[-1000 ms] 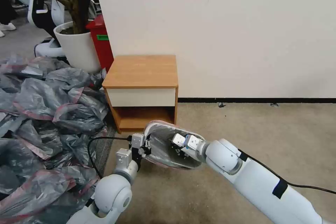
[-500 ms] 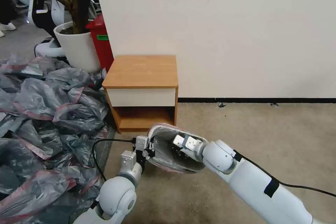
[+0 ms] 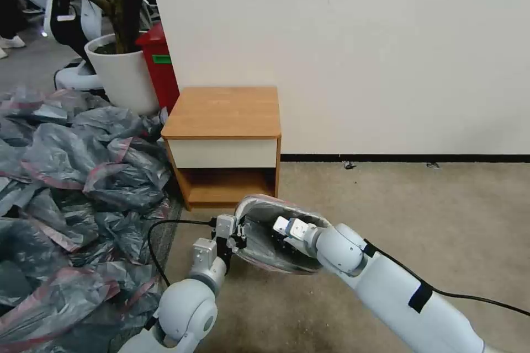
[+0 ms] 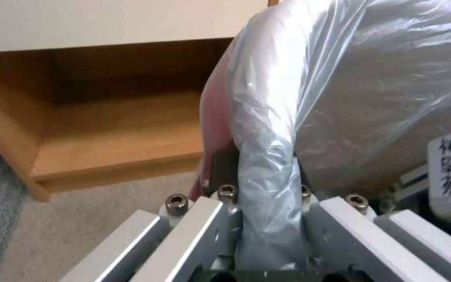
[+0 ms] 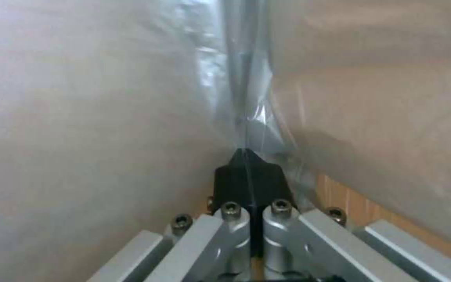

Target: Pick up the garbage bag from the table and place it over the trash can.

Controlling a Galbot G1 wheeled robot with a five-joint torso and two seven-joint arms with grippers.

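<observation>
The garbage bag (image 3: pixel 258 242), grey and translucent with a pink-red band at its mouth, is stretched open over the trash can on the carpet in front of the table (image 3: pixel 223 113). The can's own surface is hidden under the plastic. My left gripper (image 3: pixel 236 233) is at the mouth's left edge. In the left wrist view that gripper (image 4: pixel 267 184) is shut on a bunched fold of the bag (image 4: pixel 340 78) over the rim. My right gripper (image 3: pixel 280 240) reaches inside the mouth. In the right wrist view it (image 5: pixel 247 172) is shut on a seam of the bag (image 5: pixel 105 117).
A heap of similar grey bags (image 3: pixel 72 176) covers the floor on the left. A white plant pot (image 3: pixel 124 74) and a red bin (image 3: pixel 160 63) stand behind the table's left side. A black cable (image 3: pixel 160 231) loops by my left arm. Open carpet (image 3: pixel 414 215) lies to the right.
My left gripper and the bag's mouth have shifted slightly right and down, towards me; my right gripper has gone down. The right arm has drawn in a little. Both grips look unchanged.
</observation>
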